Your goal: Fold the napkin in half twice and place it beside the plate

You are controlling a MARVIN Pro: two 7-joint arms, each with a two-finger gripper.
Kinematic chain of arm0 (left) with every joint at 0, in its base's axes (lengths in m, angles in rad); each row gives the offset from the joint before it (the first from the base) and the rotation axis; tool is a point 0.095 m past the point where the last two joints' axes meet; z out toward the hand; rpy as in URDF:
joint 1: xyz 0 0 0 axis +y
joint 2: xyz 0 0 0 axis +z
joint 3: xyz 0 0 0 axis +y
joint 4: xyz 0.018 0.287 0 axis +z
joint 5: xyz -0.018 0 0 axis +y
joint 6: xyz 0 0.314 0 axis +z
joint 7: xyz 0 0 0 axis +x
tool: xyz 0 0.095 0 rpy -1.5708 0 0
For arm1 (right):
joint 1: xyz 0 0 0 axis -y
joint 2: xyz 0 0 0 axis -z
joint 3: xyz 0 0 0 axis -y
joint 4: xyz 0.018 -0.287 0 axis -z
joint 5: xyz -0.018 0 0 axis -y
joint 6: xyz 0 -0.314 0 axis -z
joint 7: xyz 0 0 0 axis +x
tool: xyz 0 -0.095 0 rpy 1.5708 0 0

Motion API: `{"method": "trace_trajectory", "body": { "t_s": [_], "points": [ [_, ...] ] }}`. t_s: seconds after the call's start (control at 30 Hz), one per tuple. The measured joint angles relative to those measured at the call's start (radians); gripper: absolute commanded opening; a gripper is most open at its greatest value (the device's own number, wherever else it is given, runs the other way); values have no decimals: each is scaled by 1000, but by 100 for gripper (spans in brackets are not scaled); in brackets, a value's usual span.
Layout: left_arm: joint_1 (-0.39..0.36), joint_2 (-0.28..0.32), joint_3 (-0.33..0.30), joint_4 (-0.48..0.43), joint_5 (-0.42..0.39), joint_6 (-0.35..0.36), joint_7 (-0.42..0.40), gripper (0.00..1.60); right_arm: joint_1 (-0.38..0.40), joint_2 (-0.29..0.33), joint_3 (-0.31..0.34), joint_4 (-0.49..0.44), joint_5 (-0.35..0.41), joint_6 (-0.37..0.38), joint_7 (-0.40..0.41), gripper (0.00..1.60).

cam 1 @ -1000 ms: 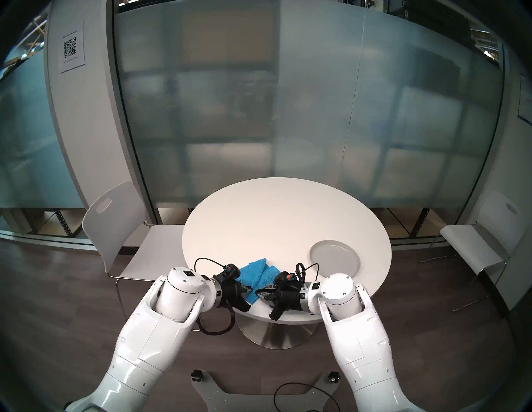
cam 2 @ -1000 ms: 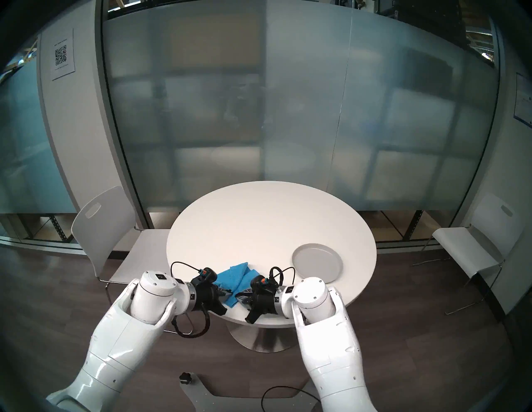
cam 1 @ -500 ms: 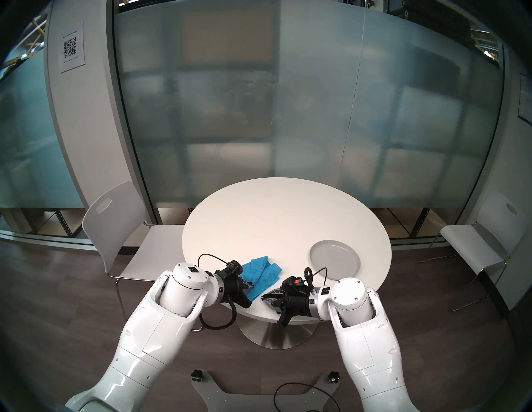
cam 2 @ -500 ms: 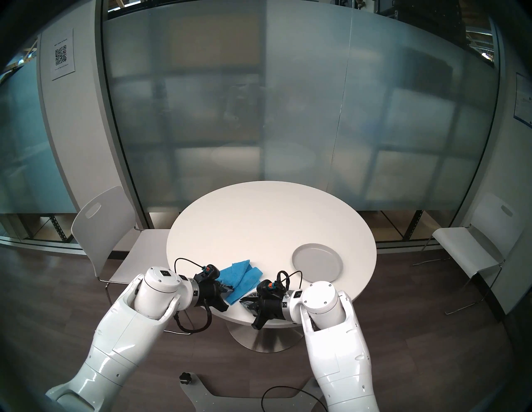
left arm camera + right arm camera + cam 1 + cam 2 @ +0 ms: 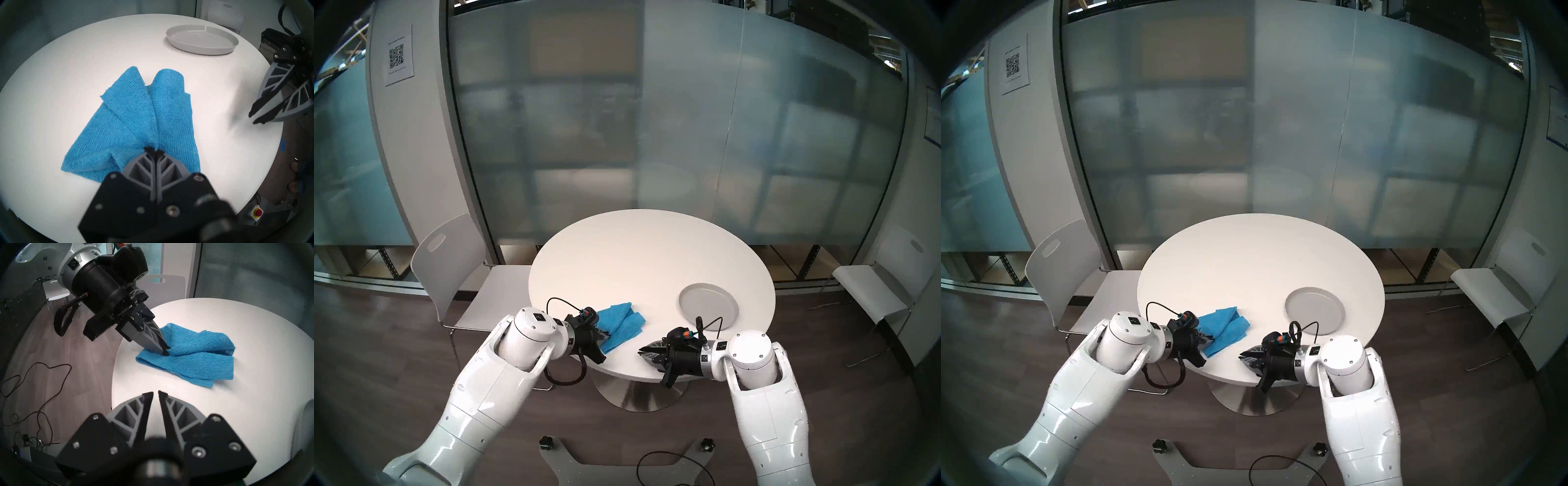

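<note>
**Desk:** What does your left tool have?

**Operator:** I see the left gripper [image 5: 155,150] with its two grey ribbed fingers pressed together, clamped on the near edge of the bright blue terry-cloth napkin [image 5: 136,122]. From the right wrist view, the left gripper [image 5: 165,350] points down at a slant, its tips biting into the cloth where the layers bunch.

**Desk:** And the right one?

**Operator:** The right gripper [image 5: 155,392] hangs over bare tabletop, fingers a narrow gap apart and nothing between them. In the left wrist view I see its tips [image 5: 254,117] well clear of the napkin, off toward the table's edge. From the head camera, the right gripper [image 5: 641,351] sits to the right of the napkin, near the table's front edge.

**Desk:** How does the cloth lie?

**Operator:** Rumpled, not flat. I see a raised fold running away from the left tips, one flap draped to one side and a rounded roll on the other. The rest rests on the round white table [image 5: 636,258], near its front left edge.

**Desk:** The plate?

**Operator:** The plain round light-grey plate [image 5: 708,306] with a low rim sits on the table's right side, well apart from the napkin. In the left wrist view the plate [image 5: 202,39] lies beyond the cloth.
</note>
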Motion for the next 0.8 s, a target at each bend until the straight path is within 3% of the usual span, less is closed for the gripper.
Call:
{"method": "trace_trajectory", "body": {
  "t_s": [0.27, 0.47, 0.8],
  "points": [
    [-6, 72, 19, -16, 31, -107, -64, 0, 14, 17, 42, -10, 30, -18, 38, 74],
    [-14, 105, 13, -16, 45, -148, -94, 0, 31, 18, 57, -3, 39, -26, 50, 74],
    [-18, 90, -20, -35, 15, -86, -114, 0, 48, 9, 64, 18, 44, -41, 53, 75]
  ]
}}
